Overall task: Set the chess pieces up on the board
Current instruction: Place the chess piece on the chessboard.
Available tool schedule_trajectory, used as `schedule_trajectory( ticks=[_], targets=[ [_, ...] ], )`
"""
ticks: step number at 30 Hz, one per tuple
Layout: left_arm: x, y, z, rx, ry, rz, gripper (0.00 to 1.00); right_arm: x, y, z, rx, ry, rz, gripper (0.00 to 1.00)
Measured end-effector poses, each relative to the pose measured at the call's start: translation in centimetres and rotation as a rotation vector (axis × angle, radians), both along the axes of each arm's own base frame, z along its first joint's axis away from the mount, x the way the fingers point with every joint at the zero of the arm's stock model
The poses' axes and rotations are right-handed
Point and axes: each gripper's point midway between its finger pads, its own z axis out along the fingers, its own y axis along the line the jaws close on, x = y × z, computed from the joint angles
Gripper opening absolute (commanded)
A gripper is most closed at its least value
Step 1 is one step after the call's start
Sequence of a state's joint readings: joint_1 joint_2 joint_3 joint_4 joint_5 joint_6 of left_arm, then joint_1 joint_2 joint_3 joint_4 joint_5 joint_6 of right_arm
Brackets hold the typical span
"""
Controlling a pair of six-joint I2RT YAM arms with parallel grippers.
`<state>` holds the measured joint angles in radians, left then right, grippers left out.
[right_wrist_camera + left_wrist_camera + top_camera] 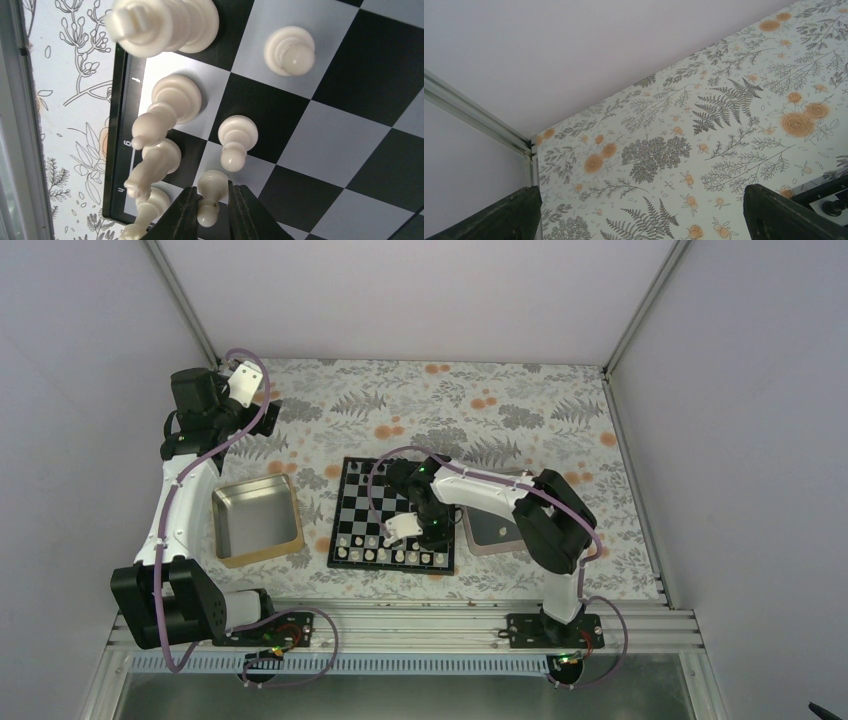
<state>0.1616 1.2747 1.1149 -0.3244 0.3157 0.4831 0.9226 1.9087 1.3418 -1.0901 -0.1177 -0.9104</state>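
Floral cloth [520, 410] covers the bench. Right gripper [214, 200] pinches a white pawn [212, 181] low over the board [358, 502], which lies mid-bench. The pawn is on the board's side toward the near edge, with other white pieces [170, 105] just beside it. Left gripper [641, 212] hangs spread and empty by the far left corner. This looks like placing the pawn. The next move calls for seating it, releasing, and lifting straight up clear of its neighbours.

the top external view looks steeply down from above and behind the arm bases over the whole table [520, 410], the left wrist view faces low across its far left corner toward the walls, and the right wrist view sits very close over the board [340, 125], seen only in part.
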Motion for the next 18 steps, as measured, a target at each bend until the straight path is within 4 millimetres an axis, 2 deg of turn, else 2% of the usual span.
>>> schedule_trajectory(
  ticks=[6, 9, 14, 18],
  targets=[
    [0.0, 0.0, 0.0, 0.0, 0.0, 0.0, 1.0, 0.4, 0.2, 0.0, 0.01, -0.017, -0.001, 0.24],
    [0.0, 0.0, 0.0, 0.0, 0.0, 0.0, 1.0, 0.9, 0.0, 0.7, 0.022, -0.036, -0.012, 0.26],
    [0.0, 0.0, 0.0, 0.0, 0.0, 0.0, 1.0, 2.2, -1.1, 3.6, 0.066, -0.087, -0.064, 0.29],
    [0.0, 0.0, 0.0, 0.0, 0.0, 0.0, 1.0, 3.2, -2.9, 6.4, 0.101, -0.123, -0.122, 0.33]
  ],
)
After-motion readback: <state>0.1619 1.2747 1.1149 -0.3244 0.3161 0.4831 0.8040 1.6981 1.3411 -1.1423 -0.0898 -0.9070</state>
